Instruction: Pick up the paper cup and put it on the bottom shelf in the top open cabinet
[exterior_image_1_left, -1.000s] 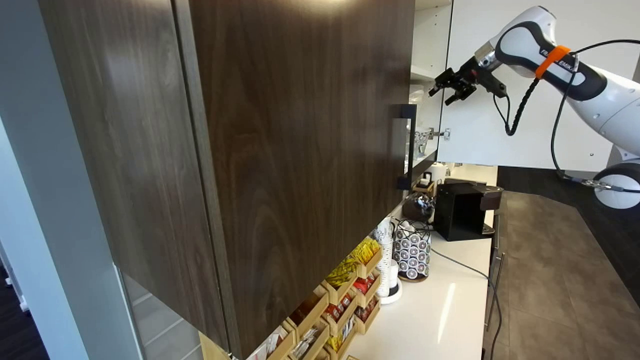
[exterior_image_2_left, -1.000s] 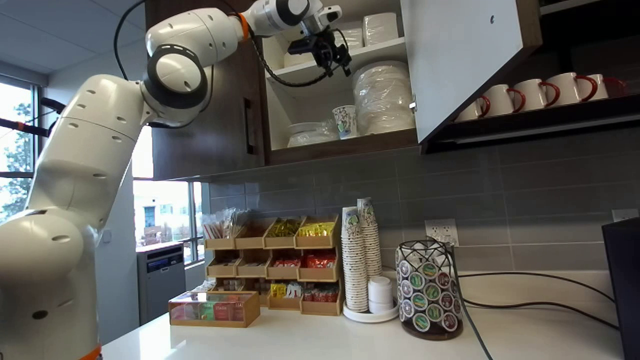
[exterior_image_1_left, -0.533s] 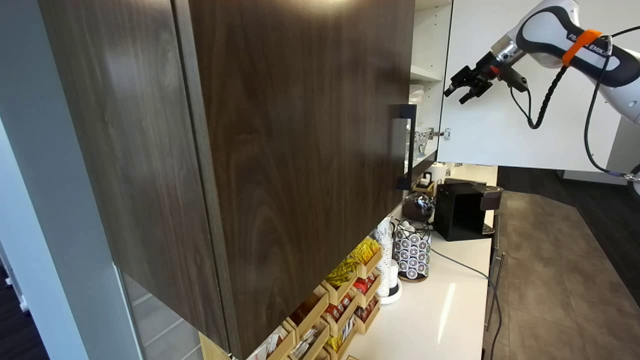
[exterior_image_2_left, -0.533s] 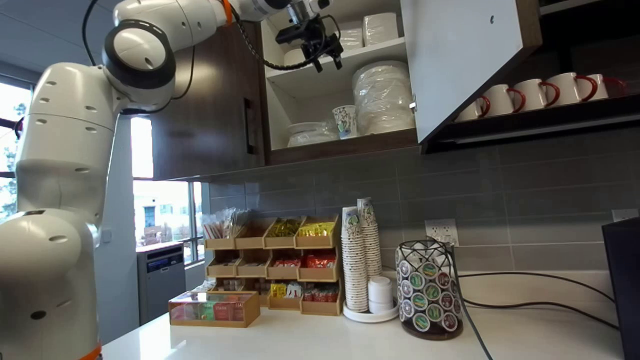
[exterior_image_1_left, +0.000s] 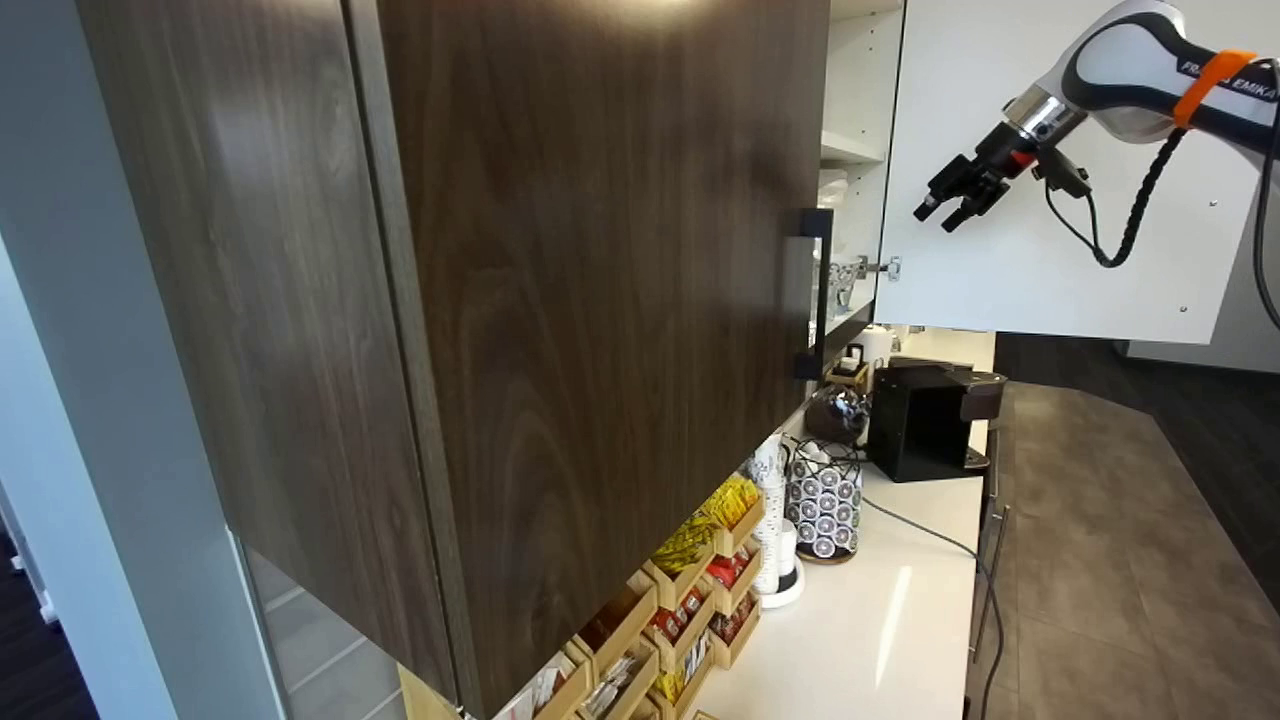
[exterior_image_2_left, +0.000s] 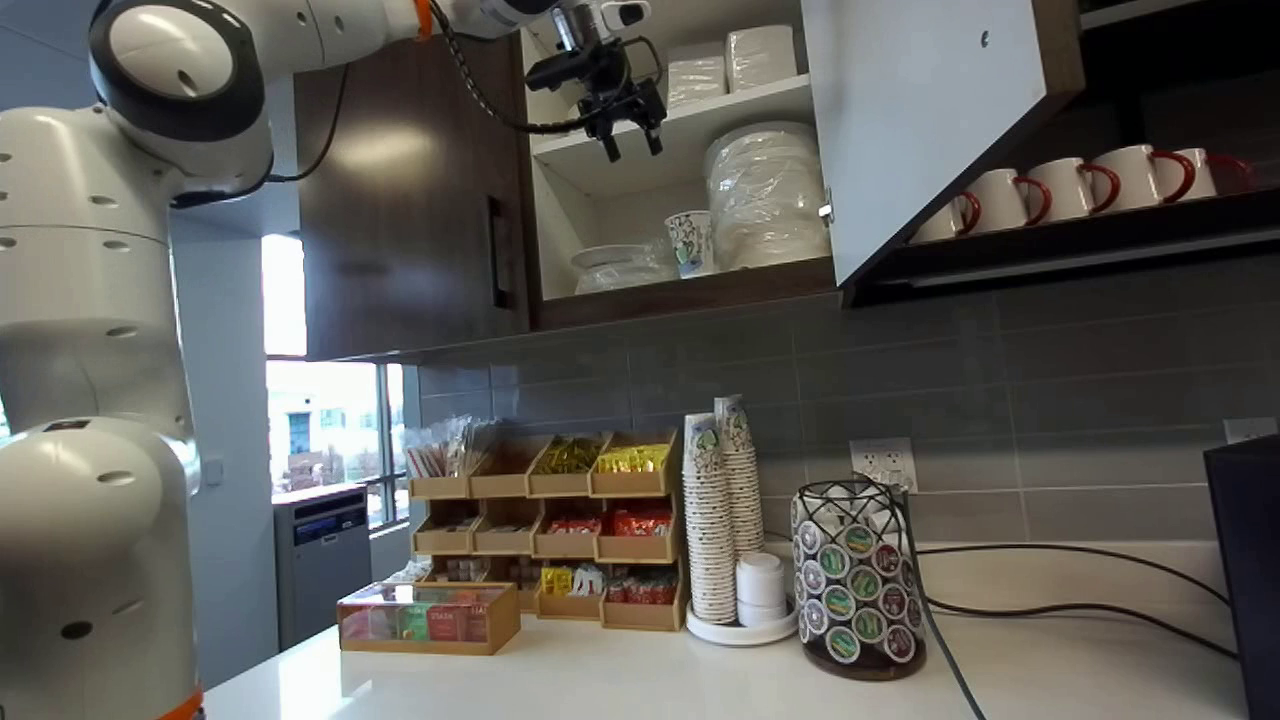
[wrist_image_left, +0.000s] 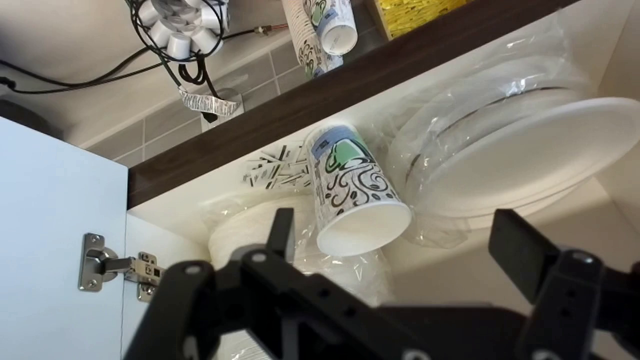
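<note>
A paper cup with a black swirl print and a white rim stands upright on the bottom shelf (wrist_image_left: 180, 205), inside the open cabinet (exterior_image_2_left: 600, 215). The cup shows in both exterior views (exterior_image_1_left: 842, 285) (exterior_image_2_left: 692, 243) and in the wrist view (wrist_image_left: 352, 175), rim toward the camera. It stands between wrapped plates and a wrapped stack. My gripper (wrist_image_left: 392, 225) is open and empty, its fingers wide apart and apart from the cup. In both exterior views the gripper (exterior_image_1_left: 936, 216) (exterior_image_2_left: 633, 146) hangs in front of the cabinet, higher than the cup, fingers pointing down.
The open cabinet door (exterior_image_2_left: 930, 130) stands on one side, a shut dark door (exterior_image_2_left: 420, 200) on the other. The upper shelf (exterior_image_2_left: 720, 110) holds wrapped packs. On the counter below are cup stacks (exterior_image_2_left: 709, 530), a pod holder (exterior_image_2_left: 860, 590) and snack bins (exterior_image_2_left: 545, 530).
My gripper has drawn back from the cabinet and sunk a little, and the arm has swung back with it. The paper cup has not moved.
</note>
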